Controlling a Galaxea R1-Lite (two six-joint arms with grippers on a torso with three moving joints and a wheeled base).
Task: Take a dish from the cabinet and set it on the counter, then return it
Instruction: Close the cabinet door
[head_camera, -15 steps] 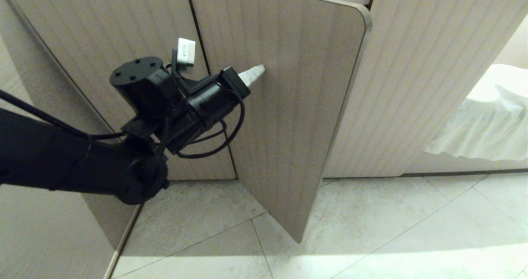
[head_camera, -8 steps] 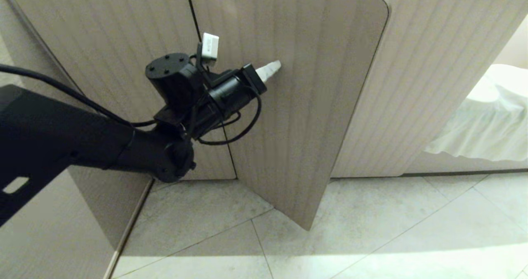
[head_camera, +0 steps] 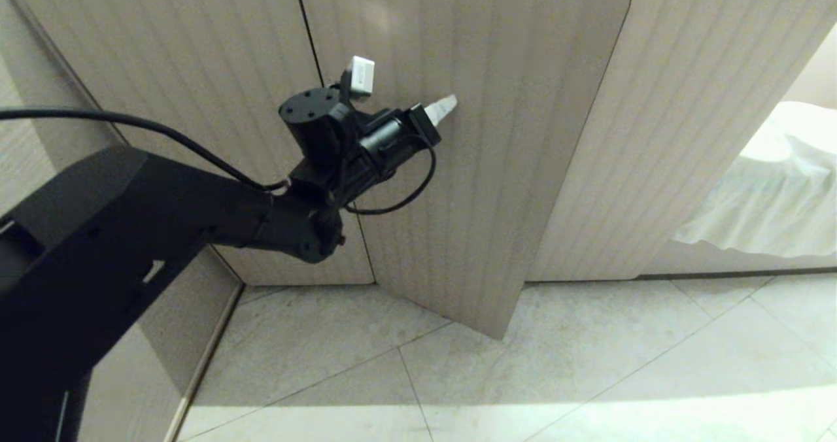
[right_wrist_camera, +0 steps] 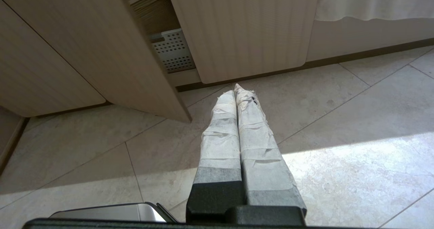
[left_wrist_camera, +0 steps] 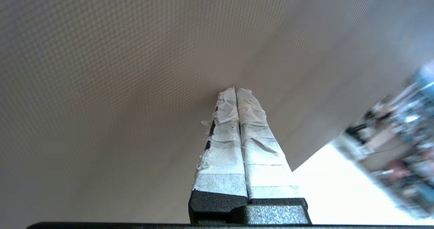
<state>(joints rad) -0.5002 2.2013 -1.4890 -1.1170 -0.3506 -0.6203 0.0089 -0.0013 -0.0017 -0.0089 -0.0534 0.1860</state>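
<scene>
Only rightward, perforated basket (right_wrist_camera: pixel 173 49) inside cabinet (right_wrist_camera: pixel 244 29).

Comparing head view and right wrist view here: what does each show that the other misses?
Head view only: the left gripper, jaws shut, its tip at the face of the half-open cabinet door.
Right wrist view only: the right gripper, jaws shut, low over the floor, and a perforated basket in the gap behind the door.
Both: the ribbed door, tiled floor, white cloth.
</scene>
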